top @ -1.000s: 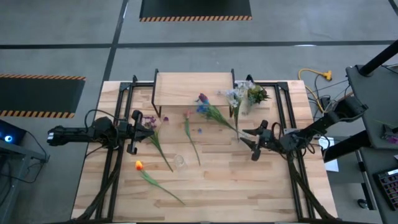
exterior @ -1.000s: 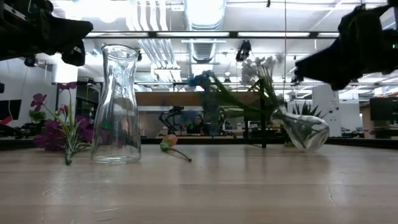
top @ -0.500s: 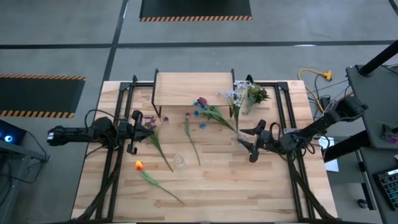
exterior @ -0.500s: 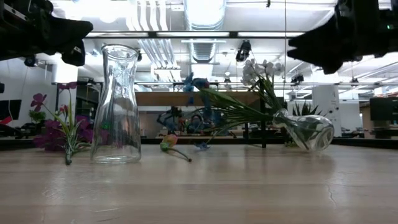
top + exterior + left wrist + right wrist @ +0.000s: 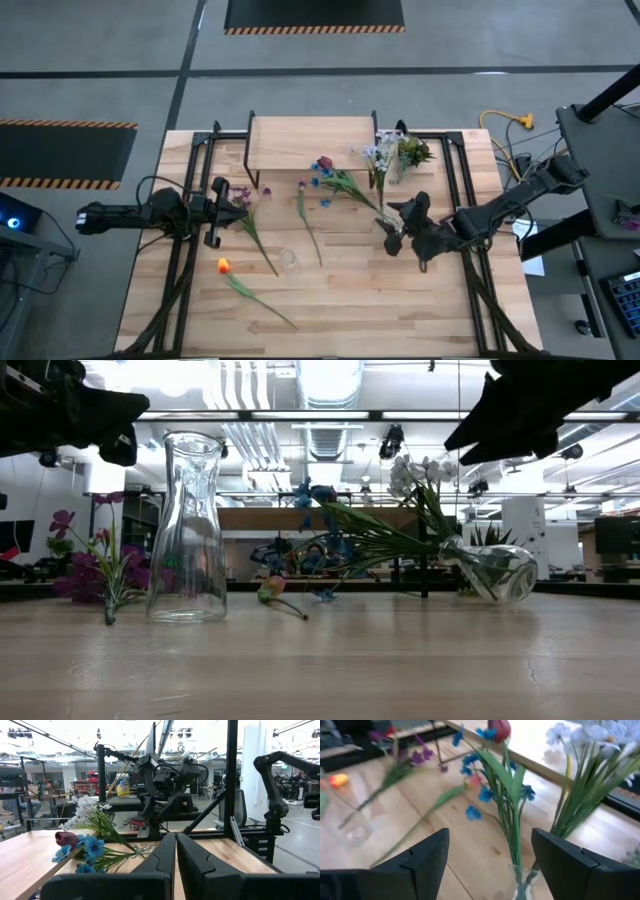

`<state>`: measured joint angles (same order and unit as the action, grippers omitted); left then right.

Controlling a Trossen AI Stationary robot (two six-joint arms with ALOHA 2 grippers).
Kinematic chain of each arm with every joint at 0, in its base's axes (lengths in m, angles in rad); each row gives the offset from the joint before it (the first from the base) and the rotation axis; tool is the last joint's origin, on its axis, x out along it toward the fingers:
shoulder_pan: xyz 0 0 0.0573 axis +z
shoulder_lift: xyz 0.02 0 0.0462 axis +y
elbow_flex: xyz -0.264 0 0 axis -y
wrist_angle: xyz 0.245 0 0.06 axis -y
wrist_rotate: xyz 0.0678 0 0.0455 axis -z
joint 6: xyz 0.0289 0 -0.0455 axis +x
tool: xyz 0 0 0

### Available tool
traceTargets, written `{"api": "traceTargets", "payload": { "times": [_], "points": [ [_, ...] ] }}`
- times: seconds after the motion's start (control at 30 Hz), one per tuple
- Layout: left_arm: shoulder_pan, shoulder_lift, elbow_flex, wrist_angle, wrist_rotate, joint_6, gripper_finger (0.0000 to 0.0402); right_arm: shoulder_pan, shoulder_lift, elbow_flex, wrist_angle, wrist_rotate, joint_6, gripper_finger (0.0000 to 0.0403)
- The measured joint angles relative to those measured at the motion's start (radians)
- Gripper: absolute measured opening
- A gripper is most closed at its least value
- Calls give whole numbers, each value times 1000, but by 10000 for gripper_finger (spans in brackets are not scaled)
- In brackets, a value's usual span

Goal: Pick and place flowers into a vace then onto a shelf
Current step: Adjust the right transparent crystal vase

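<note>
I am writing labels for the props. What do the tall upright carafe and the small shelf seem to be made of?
The upright carafe looks like clear glass: the room shows through it and its wall glints. The small shelf seems to be a pale wood board, matt, on thin black legs, probably metal. The tilted vase holding flowers also looks like clear glass.

Right tool (image 5: pixel 402 232) spread open and drawn back off the stems; blue and dark-red flowers (image 5: pixel 335 181) dropped onto worktop, just before the shelf.
</note>
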<state>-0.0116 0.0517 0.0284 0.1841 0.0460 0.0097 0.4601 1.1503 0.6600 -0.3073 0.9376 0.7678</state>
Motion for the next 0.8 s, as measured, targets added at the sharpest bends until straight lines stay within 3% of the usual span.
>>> {"api": "traceTargets", "payload": {
  "times": [0.3, 0.5, 0.8],
  "points": [
    [0, 0, 0, -1, 0, 0, 0, -21, 211, 193, -323, 1, 259, 270],
    [0, 0, 0, 0, 0, 0, 0, -74, 316, 328, -625, -126, 487, 270],
    [0, 0, 0, 0, 0, 0, 0, -169, 422, 409, -666, -284, 450, 270]
  ]
}}
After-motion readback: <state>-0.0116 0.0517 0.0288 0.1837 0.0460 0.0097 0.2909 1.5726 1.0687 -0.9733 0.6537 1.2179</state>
